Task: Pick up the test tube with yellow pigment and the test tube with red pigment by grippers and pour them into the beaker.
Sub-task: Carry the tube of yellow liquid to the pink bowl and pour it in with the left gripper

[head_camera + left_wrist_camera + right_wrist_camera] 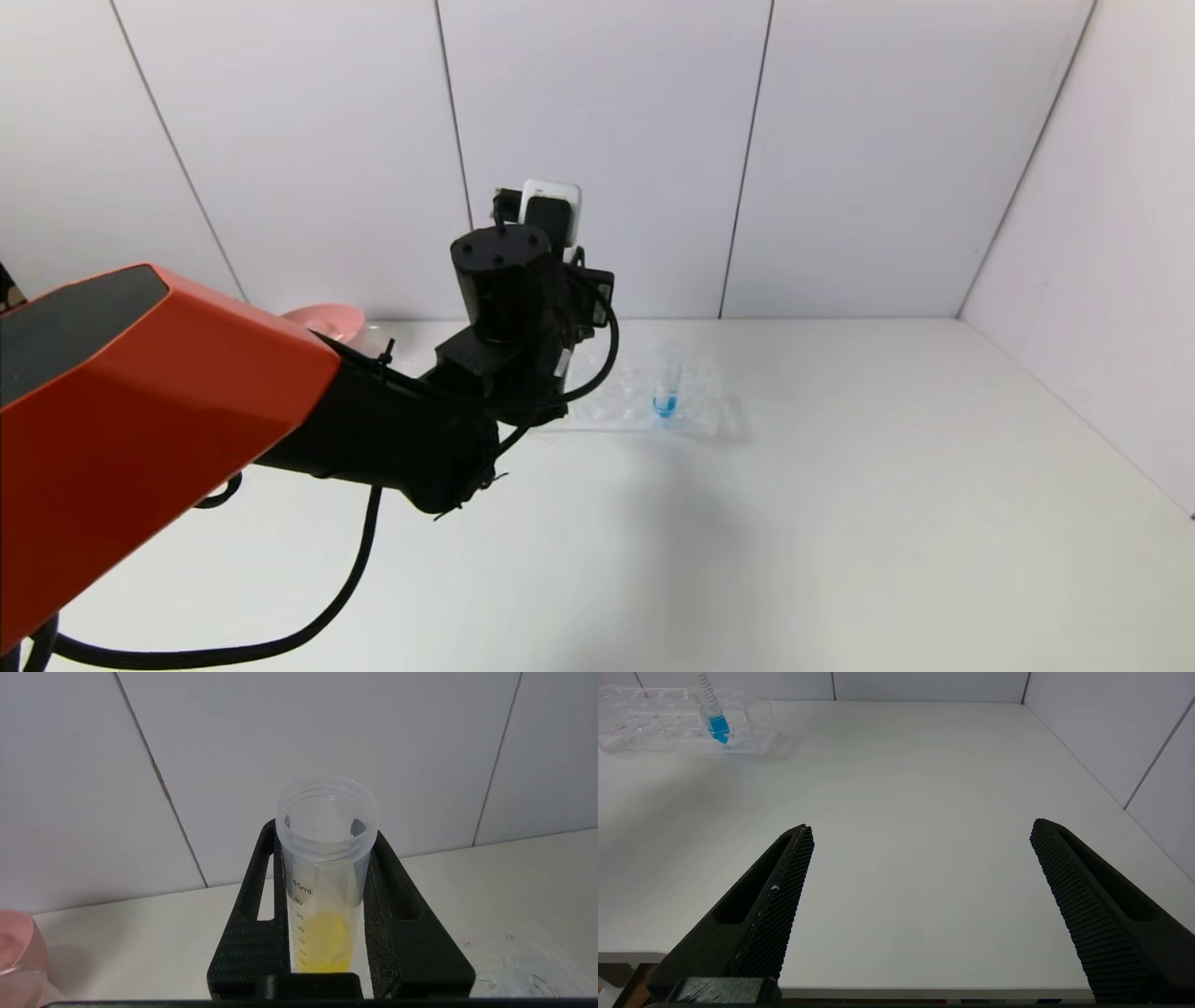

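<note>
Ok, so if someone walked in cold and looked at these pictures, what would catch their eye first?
Probably the left gripper, raised over the table's left side and shut on the test tube with yellow pigment, held mouth-up. Next, the blue-tipped tube standing alone in the clear rack near the back wall. The right gripper hangs open at the table's near edge.

A clear rectangular tube rack (653, 397) lies on the white table (840, 523) near the back wall, and a blue-tipped tube (667, 387) stands upright in one of its compartments, blue liquid pooled at its pointed bottom. Well apart from the rack, toward the table's left rear, the rim of a pink bowl (327, 320) shows just in front of the wall. The wall (840, 140) behind the table and along its right side is made of pale grey panels with thin dark seams.
</note>
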